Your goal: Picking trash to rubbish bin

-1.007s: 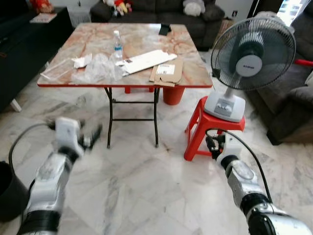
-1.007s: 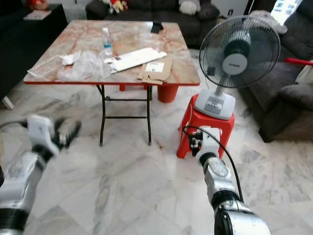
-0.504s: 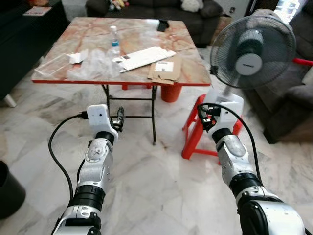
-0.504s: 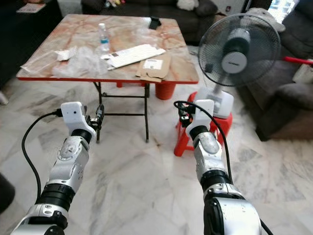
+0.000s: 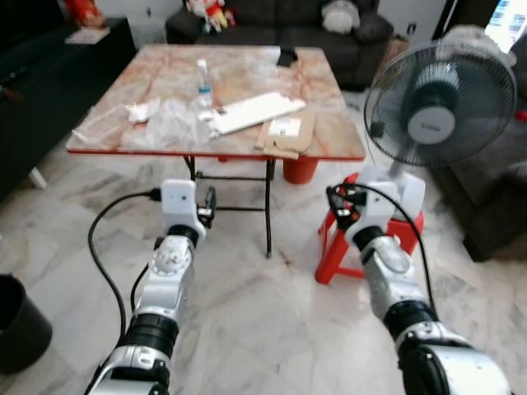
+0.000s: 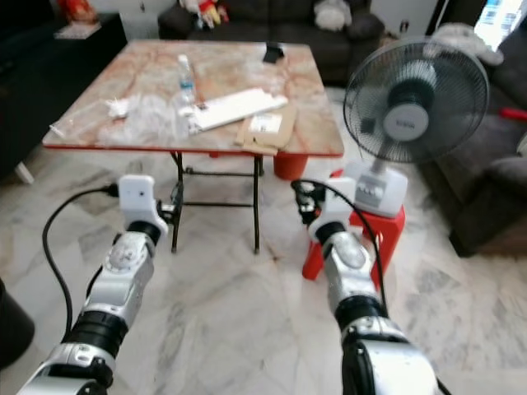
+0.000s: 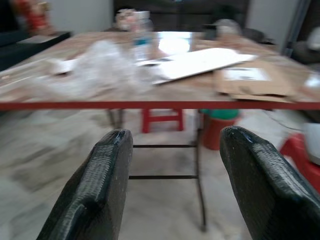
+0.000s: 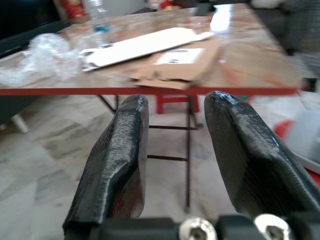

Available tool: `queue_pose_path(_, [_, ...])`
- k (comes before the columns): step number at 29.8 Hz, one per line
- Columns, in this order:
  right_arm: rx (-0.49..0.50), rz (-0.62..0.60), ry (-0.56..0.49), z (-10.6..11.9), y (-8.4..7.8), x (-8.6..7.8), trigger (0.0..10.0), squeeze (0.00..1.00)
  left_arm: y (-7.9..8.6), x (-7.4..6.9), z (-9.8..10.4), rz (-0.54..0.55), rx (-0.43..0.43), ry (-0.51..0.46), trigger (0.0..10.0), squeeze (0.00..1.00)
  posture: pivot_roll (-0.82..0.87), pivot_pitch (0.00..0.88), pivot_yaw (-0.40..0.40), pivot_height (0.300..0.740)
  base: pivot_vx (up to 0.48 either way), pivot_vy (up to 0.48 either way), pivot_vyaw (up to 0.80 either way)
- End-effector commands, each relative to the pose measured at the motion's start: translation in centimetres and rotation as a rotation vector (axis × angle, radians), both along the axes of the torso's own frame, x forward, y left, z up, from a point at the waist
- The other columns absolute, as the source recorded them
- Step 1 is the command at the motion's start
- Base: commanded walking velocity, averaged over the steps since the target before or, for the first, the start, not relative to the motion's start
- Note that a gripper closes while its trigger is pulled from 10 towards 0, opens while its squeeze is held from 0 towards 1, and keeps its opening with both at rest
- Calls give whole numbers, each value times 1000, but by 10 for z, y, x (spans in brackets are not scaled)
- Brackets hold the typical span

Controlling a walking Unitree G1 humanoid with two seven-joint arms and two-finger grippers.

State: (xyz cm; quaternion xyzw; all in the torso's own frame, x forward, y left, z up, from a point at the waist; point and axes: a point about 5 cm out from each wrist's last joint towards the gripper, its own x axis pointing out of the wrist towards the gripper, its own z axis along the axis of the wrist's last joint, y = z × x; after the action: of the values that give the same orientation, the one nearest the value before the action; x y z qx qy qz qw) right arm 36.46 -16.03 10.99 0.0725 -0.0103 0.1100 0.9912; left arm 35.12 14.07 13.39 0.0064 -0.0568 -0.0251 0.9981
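Folding table point(image 5: 329, 140) with a marbled pink top and red edge, on thin black legs over a glossy marble floor point(image 5: 247, 329). Trash lies on the top: crumpled clear plastic point(image 5: 169, 125), a white strip point(image 5: 255, 111), flat brown cardboard point(image 5: 286, 132) reaching the near edge, and an upright bottle point(image 5: 202, 78). Black bin point(image 5: 18, 325) stands on the floor, well apart at far left. Left gripper point(image 7: 170, 185) and right gripper point(image 8: 172, 160) are raised before the near edge, fingers spread, holding nothing. Fan point(image 5: 428, 111) on a red stool point(image 5: 333, 247) bounds the right side.
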Motion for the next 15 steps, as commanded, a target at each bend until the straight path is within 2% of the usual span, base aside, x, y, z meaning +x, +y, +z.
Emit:
queue_pose_path(1, [15, 61, -53, 14, 19, 6, 10000, 0, 8, -1, -3, 30, 14, 8, 10000, 0, 18, 0, -51, 740, 439, 0, 775])
queue_pose_path(2, [15, 61, -53, 14, 19, 6, 10000, 0, 8, -1, -3, 30, 14, 8, 10000, 0, 18, 0, -51, 740, 439, 0, 775])
queue_pose_path(7, [54, 49, -34, 14, 19, 7, 10000, 0, 7, 1, 0, 30, 42, -4, 10000, 0, 16, 0, -57, 740, 445, 0, 0])
queue_pose_path(11, [-3, 65, -53, 15, 20, 6, 10000, 0, 7, 1, 1, 33, 46, -7, 10000, 0, 9, 0, -59, 740, 443, 0, 0])
queue_pose_path(15, [-8, 74, -63, 17, 20, 7, 10000, 0, 7, 2, 2, 34, 51, -10, 10000, 0, 3, 0, -63, 740, 443, 0, 761])
